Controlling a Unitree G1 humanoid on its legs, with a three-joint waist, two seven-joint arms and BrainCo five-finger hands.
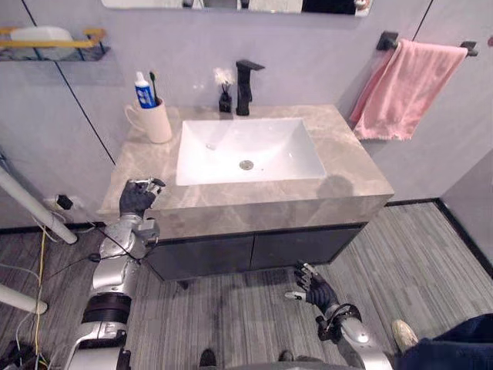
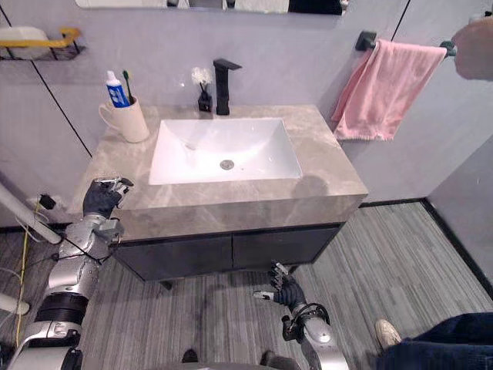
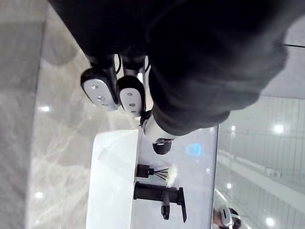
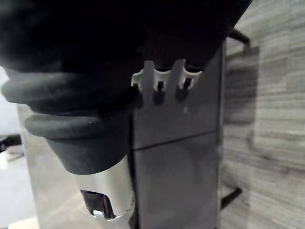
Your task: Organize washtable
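Left hand [image 1: 139, 198]: curled, empty, at grey marble washtable [image 1: 254, 196] front corner, seemingly staged to reach | cream ceramic mug [image 1: 154, 121] keeping blue-white toothpaste tube [image 1: 143, 91] and dark toothbrush [image 1: 153, 85] upright: well beyond it | right hand [image 1: 312, 287]: fingers spread, empty, low, apparently idle

Grey marble washtable top [image 1: 350, 166], with the left hand [image 1: 140, 196] at its front left corner. White sink basin [image 1: 246, 150] is sunk in the top, just beyond the hand and to its right. Beige cup [image 1: 154, 122] holding toothpaste [image 1: 144, 92] and toothbrush [image 1: 153, 83] stands upright straight ahead of the hand, near the back edge. Black faucet [image 1: 245, 86] and small dark reed bottle [image 1: 225, 100] stand side by side behind the basin, well apart from the hand.
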